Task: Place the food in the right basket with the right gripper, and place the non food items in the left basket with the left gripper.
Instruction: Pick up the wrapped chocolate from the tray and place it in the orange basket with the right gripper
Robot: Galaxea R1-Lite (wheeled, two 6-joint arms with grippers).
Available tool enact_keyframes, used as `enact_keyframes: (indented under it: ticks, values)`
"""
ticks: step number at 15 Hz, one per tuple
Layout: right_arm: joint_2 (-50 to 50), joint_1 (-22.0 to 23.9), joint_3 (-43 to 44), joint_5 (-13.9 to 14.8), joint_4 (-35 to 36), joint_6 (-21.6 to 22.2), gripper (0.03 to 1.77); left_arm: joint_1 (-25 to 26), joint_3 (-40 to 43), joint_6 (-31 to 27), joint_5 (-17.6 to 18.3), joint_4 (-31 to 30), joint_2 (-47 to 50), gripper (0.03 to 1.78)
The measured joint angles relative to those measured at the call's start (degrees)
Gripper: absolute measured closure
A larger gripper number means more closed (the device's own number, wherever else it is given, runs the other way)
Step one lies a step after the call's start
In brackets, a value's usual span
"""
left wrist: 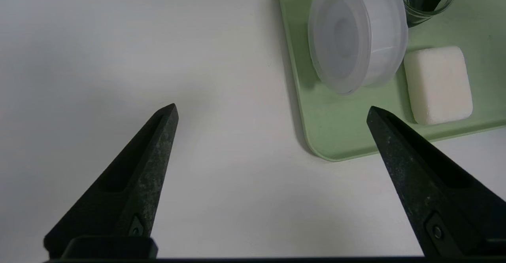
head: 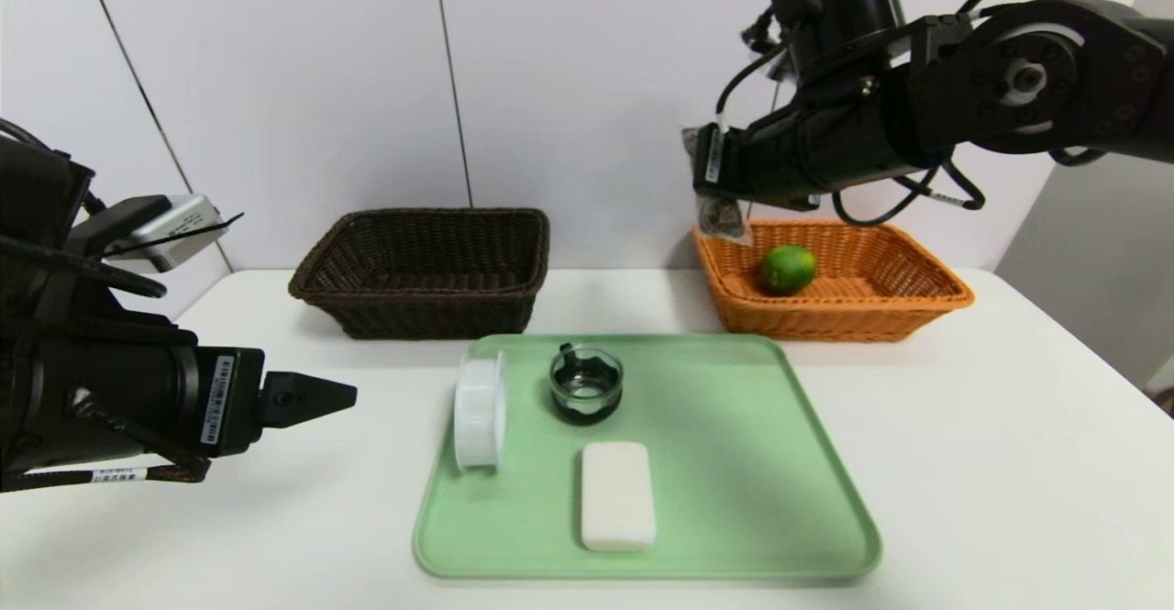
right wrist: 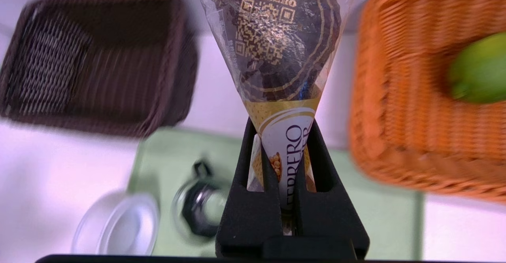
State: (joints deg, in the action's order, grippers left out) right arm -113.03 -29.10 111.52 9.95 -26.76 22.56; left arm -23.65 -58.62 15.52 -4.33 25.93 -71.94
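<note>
White bar [head: 618,495], roll [head: 480,411] and cup [head: 586,383] wait on tray [head: 734,463]; left gripper [head: 316,397] at 9 o'clock, jaws wide, empty. Lime [head: 788,269] in orange basket [head: 917,303]; right gripper [head: 711,183] clamps sweets [head: 721,216] over its 10 o'clock rim. Dark basket [head: 422,266] holds nothing.

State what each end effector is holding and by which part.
The right end effector pinches the wrapped stick of sweets by its white-and-gold labelled end. The left end effector is open and holds nothing.
</note>
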Motion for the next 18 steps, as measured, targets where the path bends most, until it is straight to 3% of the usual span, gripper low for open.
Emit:
enact_keyframes:
  ticks: [5, 8, 18]
  values:
    - [-3.43, 13.03, 0.20, -0.41, 4.22, -0.09, 1.67, 0.00, -0.11, -0.04, 0.00, -0.13, -0.61, 0.12]
    - [-6.57, 18.19, 0.02, -0.41, 4.44, -0.38, 1.67, 0.00, -0.11, 0.00, 0.09, -0.16, -0.78, 0.12]
    - [-12.46, 26.21, -0.27, 0.35, 3.80, -0.85, 1.67, 0.01, -0.13, 0.00, 0.09, -0.13, -0.94, 0.12]
